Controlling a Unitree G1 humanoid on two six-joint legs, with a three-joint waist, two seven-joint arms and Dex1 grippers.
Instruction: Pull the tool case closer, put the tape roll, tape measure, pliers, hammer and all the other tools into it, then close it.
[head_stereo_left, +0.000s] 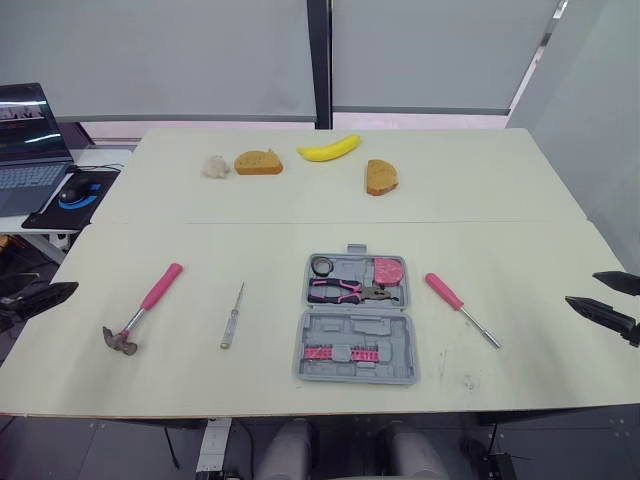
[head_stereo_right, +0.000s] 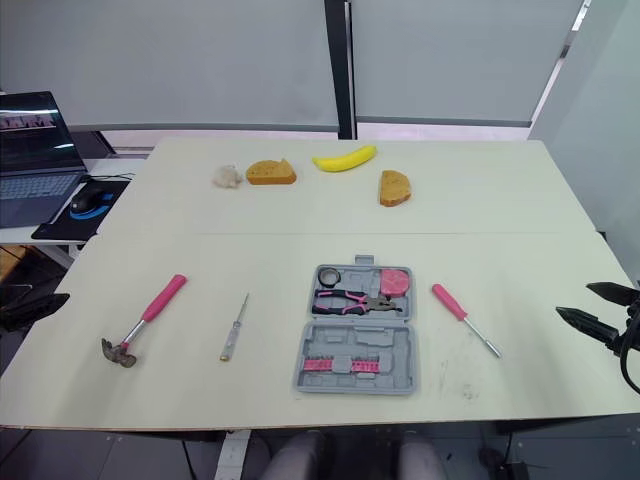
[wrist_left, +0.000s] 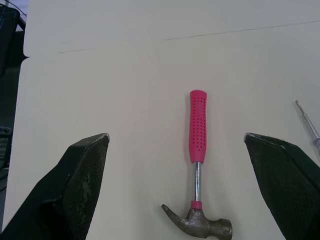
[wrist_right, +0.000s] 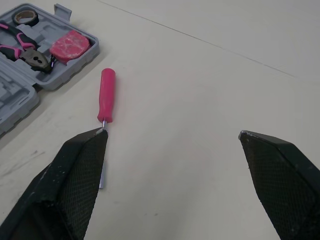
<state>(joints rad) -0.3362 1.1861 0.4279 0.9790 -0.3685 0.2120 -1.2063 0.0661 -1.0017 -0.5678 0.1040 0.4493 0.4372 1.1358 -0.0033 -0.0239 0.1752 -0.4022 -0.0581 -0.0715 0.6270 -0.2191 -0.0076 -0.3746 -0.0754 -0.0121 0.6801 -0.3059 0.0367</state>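
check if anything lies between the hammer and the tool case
Yes: a slim screwdriver lies flat on the table between the hammer and the open tool case. Lifted, the hammer could probably pass over it.

I saw a grey tool case (head_stereo_left: 400, 335), a hammer (wrist_left: 196, 155) with a dotted pink grip, a pink-handled screwdriver (wrist_right: 106, 102) and a yellow banana (head_stereo_left: 329, 149).

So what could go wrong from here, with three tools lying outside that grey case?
The hammer lies well left of the tool case; gripped by its pink handle, the heavy head might tip or slip. The thin screwdriver lies flat on the table, so the open left gripper may struggle to get under it. The pink screwdriver and the rest must seat in their slots, or the case may not close.
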